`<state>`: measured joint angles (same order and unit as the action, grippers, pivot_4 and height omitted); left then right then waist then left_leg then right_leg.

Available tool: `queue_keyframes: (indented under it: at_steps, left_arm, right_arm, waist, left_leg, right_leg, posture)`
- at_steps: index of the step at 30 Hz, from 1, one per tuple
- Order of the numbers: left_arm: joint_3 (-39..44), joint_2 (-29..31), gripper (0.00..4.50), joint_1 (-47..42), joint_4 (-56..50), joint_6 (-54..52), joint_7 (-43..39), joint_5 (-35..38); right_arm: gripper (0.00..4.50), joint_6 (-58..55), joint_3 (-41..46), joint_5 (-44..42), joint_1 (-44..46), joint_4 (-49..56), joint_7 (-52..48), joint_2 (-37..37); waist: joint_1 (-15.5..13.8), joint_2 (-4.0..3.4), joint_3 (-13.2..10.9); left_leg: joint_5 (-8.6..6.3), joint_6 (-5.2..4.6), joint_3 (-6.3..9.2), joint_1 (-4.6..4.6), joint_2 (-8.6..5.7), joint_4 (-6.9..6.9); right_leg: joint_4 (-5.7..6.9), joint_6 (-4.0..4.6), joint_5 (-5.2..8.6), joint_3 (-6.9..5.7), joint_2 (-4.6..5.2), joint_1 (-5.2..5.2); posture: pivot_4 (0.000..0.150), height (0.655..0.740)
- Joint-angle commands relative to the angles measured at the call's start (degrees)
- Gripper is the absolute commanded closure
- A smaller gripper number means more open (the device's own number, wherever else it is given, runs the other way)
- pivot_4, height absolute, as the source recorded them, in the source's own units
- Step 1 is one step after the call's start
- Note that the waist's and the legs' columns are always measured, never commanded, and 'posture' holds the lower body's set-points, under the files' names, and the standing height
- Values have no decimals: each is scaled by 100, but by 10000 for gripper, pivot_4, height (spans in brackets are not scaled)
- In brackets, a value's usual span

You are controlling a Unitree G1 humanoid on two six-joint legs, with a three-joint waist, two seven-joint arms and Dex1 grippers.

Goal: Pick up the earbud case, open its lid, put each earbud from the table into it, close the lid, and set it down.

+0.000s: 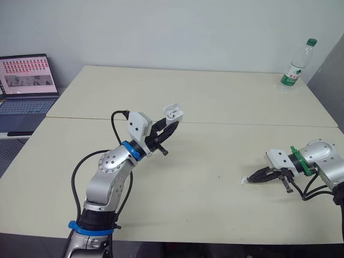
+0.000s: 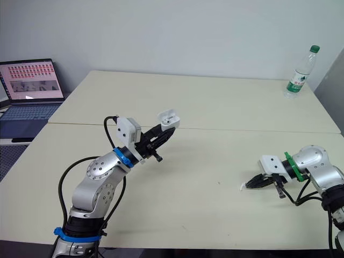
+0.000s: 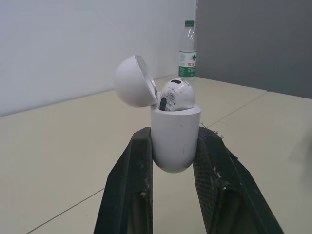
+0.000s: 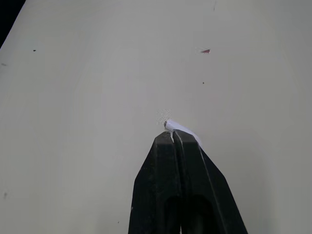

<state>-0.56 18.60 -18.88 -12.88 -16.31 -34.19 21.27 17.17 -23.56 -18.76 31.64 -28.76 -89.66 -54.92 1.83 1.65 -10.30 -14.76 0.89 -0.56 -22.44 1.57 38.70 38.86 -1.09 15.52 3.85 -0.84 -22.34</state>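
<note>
White case (image 3: 175, 139) upright, lid (image 3: 134, 80) open, clamped in left jaws; right jaws shut beside earbud (image 4: 183, 129) on table

The case (image 3: 175, 151) is plain white, and the earbud (image 3: 176, 95) in it white with a black mark. The left claw (image 3: 174, 139) and right claw (image 4: 173, 136) are black. The table (image 1: 215, 97) is cream. The bottle's (image 1: 294, 67) cap and label are green.

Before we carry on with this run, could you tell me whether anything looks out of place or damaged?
Nothing serious: the seated earbud in the open earbud case, held in the left gripper, shows dark scuff marks. The right gripper is shut beside the second earbud on the table.
</note>
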Motion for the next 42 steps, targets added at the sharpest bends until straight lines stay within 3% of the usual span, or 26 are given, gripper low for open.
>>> queue_keyframes:
  at_steps: [1, 14, 25, 42]
  left_arm:
    - [90, 27, 37406, -15, -258, 32, 53, 39]
    - [71, 14, 37406, -45, -211, 61, 82, 29]
    - [84, 27, 37406, -11, -243, 52, 73, 52]
    - [77, 50, 37406, -59, -249, 21, 49, 60]
  right_arm:
    - [44629, 124, 252, 121, 174, -145, -283, 102]
    - [44629, -11, 372, 126, 285, -48, -284, 322]
    - [44629, -106, -121, -521, 194, 293, -284, -574]
    - [44629, 492, -240, 10, 310, -420, -284, -91]
  waist:
    - [1, 0, 0]
    - [-3, 0, 0]
    - [0, -2, -2]
    - [5, -1, -2]
  left_leg:
    - [0, 0, 0, 0, 0, 0]
    - [0, 0, 1, -1, -1, 0]
    - [0, 0, 2, -2, 0, 0]
    - [0, 0, 0, -1, 1, 0]
  right_leg:
    - [0, 0, 0, 0, 0, 0]
    - [0, 0, 0, -1, 0, 0]
    - [-2, -1, 0, -2, 1, 0]
    - [-2, -1, 1, 1, -1, -1]
  posture:
    - [1500, 7400]
    - [1500, 7400]
    - [1500, 7400]
    - [1500, 7400]
